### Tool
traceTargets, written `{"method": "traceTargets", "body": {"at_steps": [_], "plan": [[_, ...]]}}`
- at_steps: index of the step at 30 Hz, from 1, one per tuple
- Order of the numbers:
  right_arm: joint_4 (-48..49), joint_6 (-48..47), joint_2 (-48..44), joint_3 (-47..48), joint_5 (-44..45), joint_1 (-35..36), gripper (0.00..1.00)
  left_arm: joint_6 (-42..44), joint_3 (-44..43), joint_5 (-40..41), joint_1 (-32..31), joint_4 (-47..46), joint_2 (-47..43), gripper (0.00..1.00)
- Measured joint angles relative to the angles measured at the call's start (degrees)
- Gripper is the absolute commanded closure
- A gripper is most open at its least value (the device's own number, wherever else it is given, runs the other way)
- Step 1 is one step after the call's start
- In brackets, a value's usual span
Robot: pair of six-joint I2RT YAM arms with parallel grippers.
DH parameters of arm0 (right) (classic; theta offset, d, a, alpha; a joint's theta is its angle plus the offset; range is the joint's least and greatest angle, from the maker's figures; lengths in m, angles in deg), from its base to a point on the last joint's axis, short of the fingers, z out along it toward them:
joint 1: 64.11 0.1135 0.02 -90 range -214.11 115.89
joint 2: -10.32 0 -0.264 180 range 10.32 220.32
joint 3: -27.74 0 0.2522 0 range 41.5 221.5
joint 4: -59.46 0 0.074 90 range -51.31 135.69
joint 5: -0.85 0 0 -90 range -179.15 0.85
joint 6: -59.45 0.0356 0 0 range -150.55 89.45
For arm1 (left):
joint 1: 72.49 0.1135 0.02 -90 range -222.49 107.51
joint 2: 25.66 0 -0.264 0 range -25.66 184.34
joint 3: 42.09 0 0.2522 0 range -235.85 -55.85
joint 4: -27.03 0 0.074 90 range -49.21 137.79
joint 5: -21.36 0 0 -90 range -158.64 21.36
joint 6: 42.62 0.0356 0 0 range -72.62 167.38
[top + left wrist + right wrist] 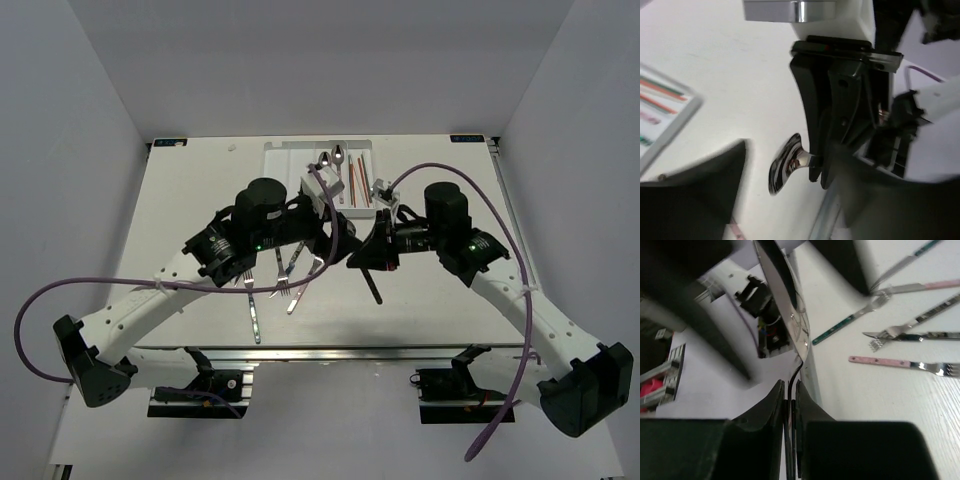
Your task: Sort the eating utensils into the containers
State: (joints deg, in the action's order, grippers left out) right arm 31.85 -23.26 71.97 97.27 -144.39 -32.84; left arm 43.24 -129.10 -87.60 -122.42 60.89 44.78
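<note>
White table (200,200), white walls. On the left gripper (820,171) the jaws are wide open around the neck of a spoon (785,167). Its bowl sticks out at 8 o'clock, high over bare tabletop, clear of the table. The tray (687,107) sits at 9 o'clock of it, red and green chopsticks (660,95) inside. On the right gripper (790,388) the jaws are nearly together, pinching a thin dark-stemmed utensil (787,305), type unclear, running to 12 o'clock. Loose forks (900,363) lie on the table at its 2–3 o'clock. Overhead, both grippers crowd together at 6 o'clock of the tray.
</note>
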Motion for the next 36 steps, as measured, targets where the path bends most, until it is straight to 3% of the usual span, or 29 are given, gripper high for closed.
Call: {"method": "traceTargets", "body": {"at_steps": [2,5,9,12,17,19,23,28,36], "plan": [[0.83,2.58,1.81,0.44,4.61,-0.13,1.00,-1.66,-0.66,8.37,-0.11,0.09,0.00,0.02],[0.26,7.10,8.28,4.24,14.73,-0.22,1.00,-6.69,-5.05,30.36,-0.04,3.69,0.74,0.02],[0.52,12.41,25.24,17.09,29.14,-0.98,1.00,-18.73,-14.84,62.12,0.81,14.32,2.71,0.02],[-0.44,14.99,39.15,30.47,37.81,-2.38,1.00,-21.81,-12.50,74.12,1.42,16.85,-1.22,0.02],[-3.93,16.02,65.85,65.70,41.83,-5.07,1.00,-20.00,0.83,77.35,1.38,16.37,-11.43,0.02],[-3.10,16.96,72.32,73.13,40.74,-6.54,1.00,-18.64,6.32,76.22,1.42,15.10,-14.75,0.02],[1.16,19.85,76.94,72.70,36.76,-9.75,1.00,-15.82,13.16,70.44,1.40,13.62,-19.93,0.02],[5.62,21.11,80.26,72.00,32.28,-12.02,1.00,-14.25,15.37,66.25,1.40,10.54,-24.26,0.02],[12.46,20.87,81.24,68.57,28.02,-10.67,1.00,-12.85,15.58,61.70,1.40,8.55,-22.53,0.02]]}}
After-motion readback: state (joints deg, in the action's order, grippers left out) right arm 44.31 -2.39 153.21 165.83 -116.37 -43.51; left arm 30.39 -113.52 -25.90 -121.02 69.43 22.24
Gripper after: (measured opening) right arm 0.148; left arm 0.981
